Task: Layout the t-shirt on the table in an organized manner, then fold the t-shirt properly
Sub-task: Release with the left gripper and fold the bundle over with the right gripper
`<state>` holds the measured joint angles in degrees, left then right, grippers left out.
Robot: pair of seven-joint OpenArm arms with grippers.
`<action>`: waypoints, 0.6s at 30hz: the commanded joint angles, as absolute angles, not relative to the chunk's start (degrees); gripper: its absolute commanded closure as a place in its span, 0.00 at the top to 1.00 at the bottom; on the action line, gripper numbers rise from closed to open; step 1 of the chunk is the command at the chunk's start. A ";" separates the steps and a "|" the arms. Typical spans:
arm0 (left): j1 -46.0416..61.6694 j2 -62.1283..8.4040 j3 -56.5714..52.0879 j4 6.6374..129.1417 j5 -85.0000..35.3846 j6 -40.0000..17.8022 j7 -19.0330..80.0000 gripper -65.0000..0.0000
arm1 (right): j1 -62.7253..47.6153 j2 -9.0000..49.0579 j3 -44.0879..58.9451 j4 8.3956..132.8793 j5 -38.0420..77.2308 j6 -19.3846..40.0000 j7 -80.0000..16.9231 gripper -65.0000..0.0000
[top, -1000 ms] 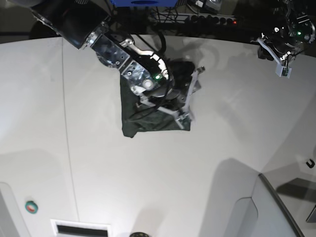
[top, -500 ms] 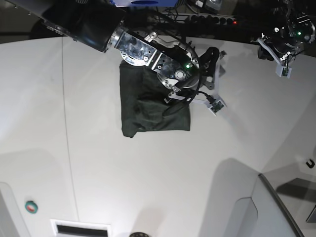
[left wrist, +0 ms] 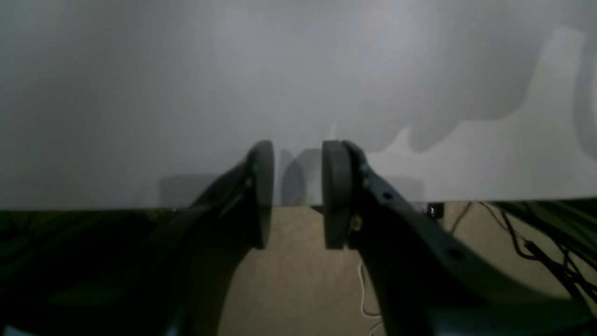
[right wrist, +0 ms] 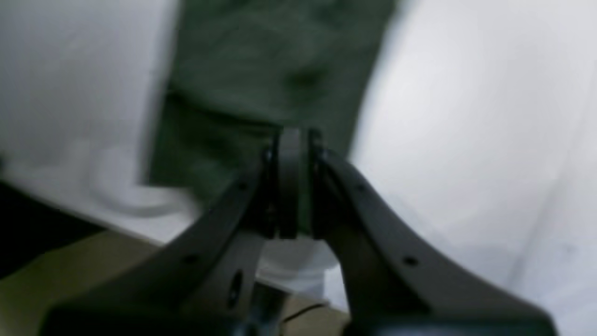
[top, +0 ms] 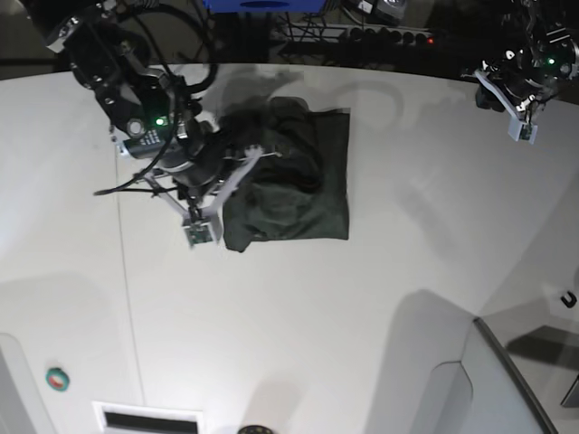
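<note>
Two arms. Right arm (top: 136,90) is reaching in from far-left corner of base view, wrist angling down beside the t-shirt's (top: 289,176) left edge. Right gripper (right wrist: 293,186) is showing pads pressed together, nothing between them; shirt blurred behind. Left gripper (left wrist: 297,193) is hanging at table (top: 362,316) far edge, narrow gap, gripping nothing. T-shirt is lying folded, roughly rectangular, mid-table toward the back.

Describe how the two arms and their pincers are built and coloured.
Both are dark metal with exposed joints. The right arm's pincer has black fingers, a pale, whitish bracket, loose black cables looped round its wrist and a green light. Close up, its fingers look black with small round holes. The left pincer has flat, rounded dark pads.
</note>
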<state>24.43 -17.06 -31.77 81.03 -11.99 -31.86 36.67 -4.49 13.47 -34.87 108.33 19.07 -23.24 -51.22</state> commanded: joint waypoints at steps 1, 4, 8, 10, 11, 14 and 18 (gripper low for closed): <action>24.31 -17.89 -32.13 81.89 -12.53 -32.04 35.82 0.27 | -4.00 12.97 -34.77 108.09 19.47 -21.32 -49.89 0.01; 24.31 -17.89 -32.13 81.89 -12.53 -32.04 35.82 0.27 | -2.77 12.18 -34.59 102.55 19.47 -19.47 -49.10 0.00; 24.48 -17.89 -32.13 81.89 -12.53 -32.04 35.82 0.27 | -1.10 10.42 -34.77 96.22 19.47 -19.30 -46.11 0.00; 24.57 -17.89 -32.13 81.89 -12.44 -32.04 35.82 0.27 | -0.57 10.15 -34.86 94.81 19.47 -19.30 -45.67 0.00; 24.57 -17.89 -32.13 81.89 -12.35 -32.04 35.82 0.27 | -0.22 9.80 -34.86 94.29 19.47 -19.30 -45.67 0.00; 24.66 -17.89 -32.13 81.89 -12.18 -32.04 35.82 0.27 | 0.92 8.75 -34.95 91.91 19.47 -19.30 -45.67 0.00; 25.10 -17.89 -32.13 81.89 -12.53 -32.04 35.82 0.27 | 2.24 8.31 -34.95 90.51 19.47 -19.21 -45.58 0.00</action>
